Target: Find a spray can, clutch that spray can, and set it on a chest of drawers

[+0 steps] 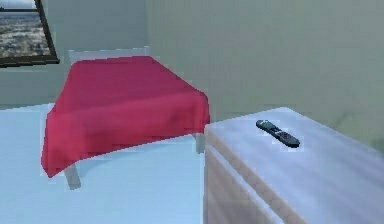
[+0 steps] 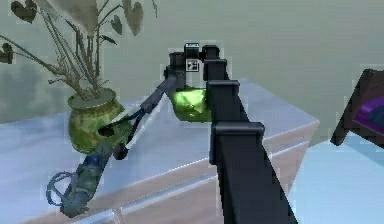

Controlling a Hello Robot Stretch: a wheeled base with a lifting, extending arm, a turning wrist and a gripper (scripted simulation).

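Pale chest of drawers (image 1: 240, 160) in a grey-walled bedroom. Forward view: red-blanketed white bed (image 1: 120, 100) and a dark remote (image 1: 277, 132) on the chest. Arm side view: glossy green object (image 2: 190, 104) over the chest top by the black arm (image 2: 235, 150), and a potted plant (image 2: 95, 120). I cannot tell whether the tool (image 2: 125, 135) holds anything.

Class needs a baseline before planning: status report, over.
Status: hand at pale chest of drawers; load cannot be told. Beside dark arm, glossy green rounded object, maybe the spray can. Close by: leafy plant in mottled green pot.
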